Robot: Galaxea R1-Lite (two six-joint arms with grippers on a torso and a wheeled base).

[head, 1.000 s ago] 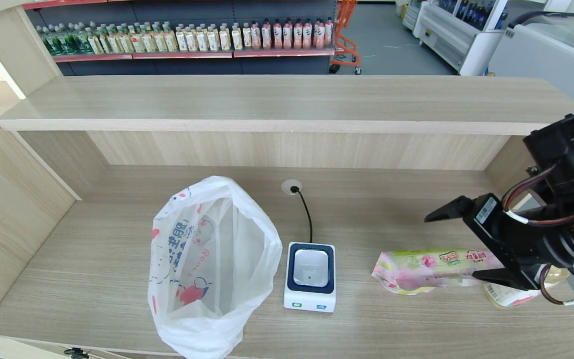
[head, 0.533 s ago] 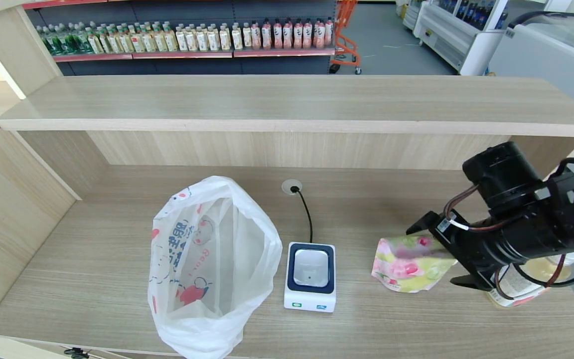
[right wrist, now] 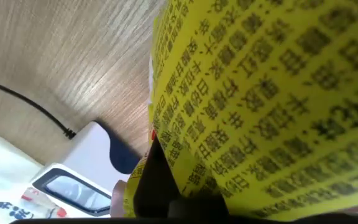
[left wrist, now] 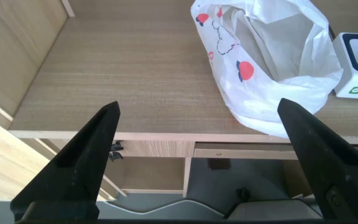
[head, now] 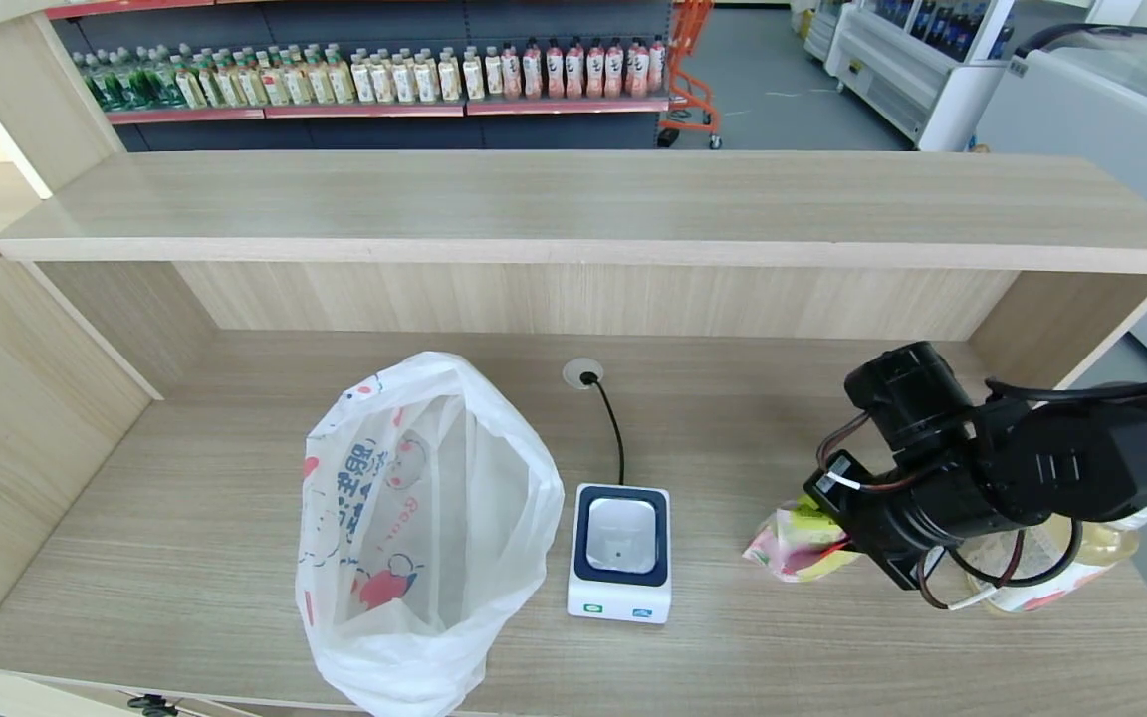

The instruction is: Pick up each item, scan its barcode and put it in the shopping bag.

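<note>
A pink and yellow pouch lies on the wooden counter, right of the white and blue barcode scanner. My right gripper is down on the pouch's right part and shut on it. In the right wrist view the pouch's yellow printed back is pressed close, with one dark finger against it. The white shopping bag stands open, left of the scanner. My left gripper hangs open and empty over the counter's front edge, left of the bag.
A bottle of yellowish drink lies under my right arm near the counter's right end. The scanner's black cable runs back to a hole in the counter. A raised wooden ledge and side walls enclose the counter.
My right arm came down and leftward over the pouch, and its fingers, open above it a second ago, are now closed on it. The pouch's right part is now covered by the arm.
</note>
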